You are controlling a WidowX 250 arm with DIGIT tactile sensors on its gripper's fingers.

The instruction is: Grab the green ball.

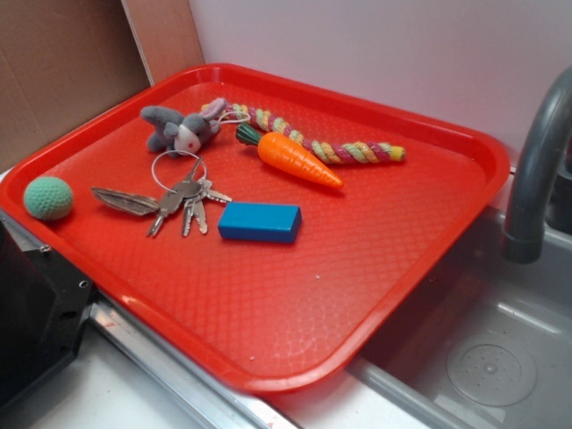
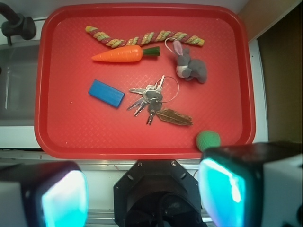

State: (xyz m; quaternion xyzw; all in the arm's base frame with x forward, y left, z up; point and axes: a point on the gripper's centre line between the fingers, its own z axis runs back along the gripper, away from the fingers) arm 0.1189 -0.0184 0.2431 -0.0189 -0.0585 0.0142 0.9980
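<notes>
The green ball [image 1: 48, 197] is small, teal-green and knitted. It lies on the red tray [image 1: 295, 295] at its left edge. In the wrist view the green ball [image 2: 208, 140] sits near the tray's [image 2: 61, 137] near right corner, just above my right finger. My gripper [image 2: 142, 194] is open and empty, high above and behind the tray's near edge, its two fingers [image 2: 227, 189] wide apart. The gripper does not show in the exterior view; only a black base part [image 1: 36, 304] shows at the lower left.
On the tray lie a blue block [image 1: 259, 222], a bunch of keys with a feather [image 1: 179, 197], an orange toy carrot [image 1: 295, 159], a grey plush rabbit [image 1: 183, 130] and a braided rope [image 1: 340, 147]. A grey faucet [image 1: 536, 170] and sink [image 1: 483, 357] are at the right.
</notes>
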